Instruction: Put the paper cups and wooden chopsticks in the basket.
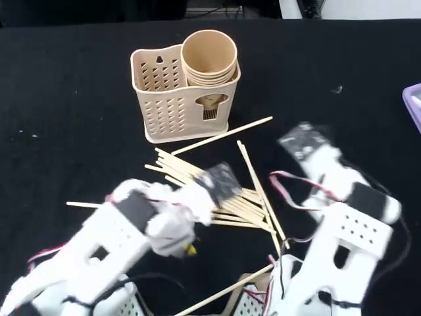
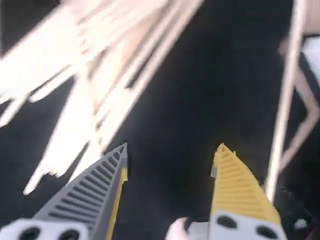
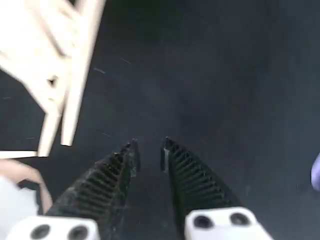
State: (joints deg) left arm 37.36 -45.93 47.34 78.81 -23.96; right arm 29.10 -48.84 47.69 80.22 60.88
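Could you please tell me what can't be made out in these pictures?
Chopsticks: count unclear; the left arm covers part of the pile in the high view, and the left wrist view blurs them.
Paper cups: the basket wall hides the stack's lower part, high view.
Purple thing: cut off by the high view's right edge.

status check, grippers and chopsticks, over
Left gripper open over chopsticks. Right gripper barely open, empty. Cups stacked in basket; chopsticks loose on table.
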